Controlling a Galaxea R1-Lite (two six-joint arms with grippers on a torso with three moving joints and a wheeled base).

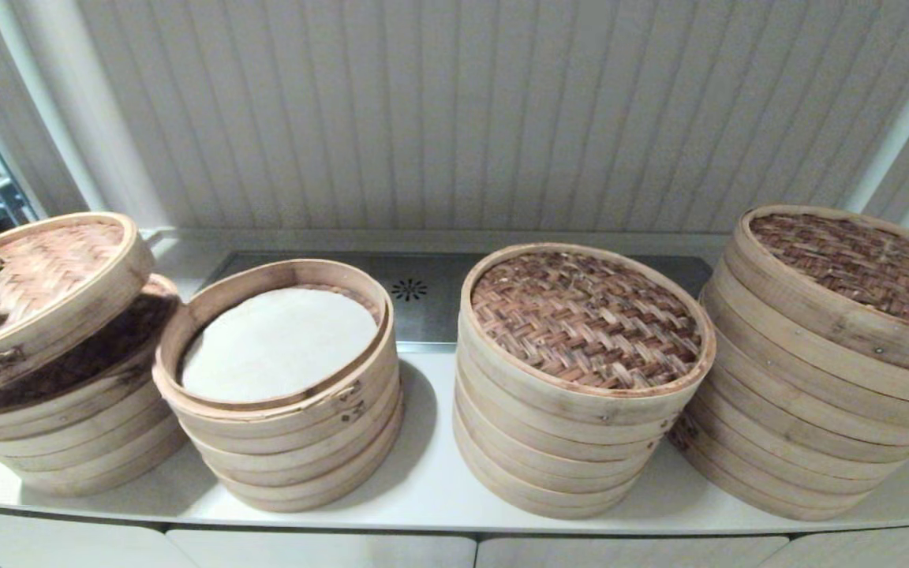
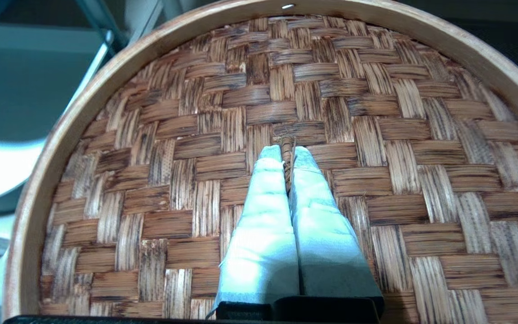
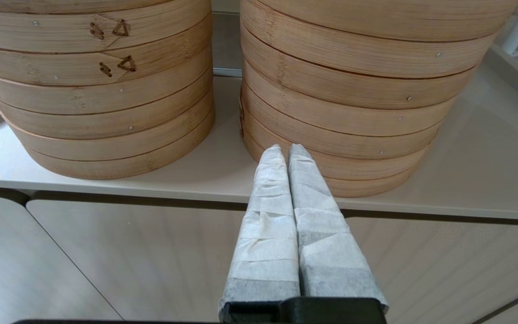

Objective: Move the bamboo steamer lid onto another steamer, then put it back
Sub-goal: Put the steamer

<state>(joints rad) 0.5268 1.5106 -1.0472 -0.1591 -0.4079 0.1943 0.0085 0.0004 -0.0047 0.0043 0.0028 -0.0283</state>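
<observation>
Because the task calls for a lid to travel between stacks, the open steamer [image 1: 277, 347] serves as landmark for this entry — it stands uncovered on the worktop [image 1: 431, 481], a pale cloth liner [image 1: 281, 339] showing inside, which suggests the lid came from it.

Item 1: bamboo steamer lid [image 1: 36, 292]. Just left of the open steamer, tilted, its near edge low and far edge raised over the far-left stack [image 1: 68, 426]. Judged mid-transfer: not seated flat.

Item 2: left tool [image 2: 286, 155]. Over the lid's woven centre, fingers pressed together on the small twisted knob [image 2: 287, 148] there — the pinch at centre explains why the lid hangs askew rather than level.

Item 3: right tool [image 3: 286, 153]. Fingers closed, holding nothing; parked low before the worktop edge, well right of the open steamer, facing the two lidded stacks.

Item 4: lidded stack [image 1: 581, 371], just right of the open steamer; further stack [image 1: 833, 347] beyond it. Both covered, untouched.
</observation>
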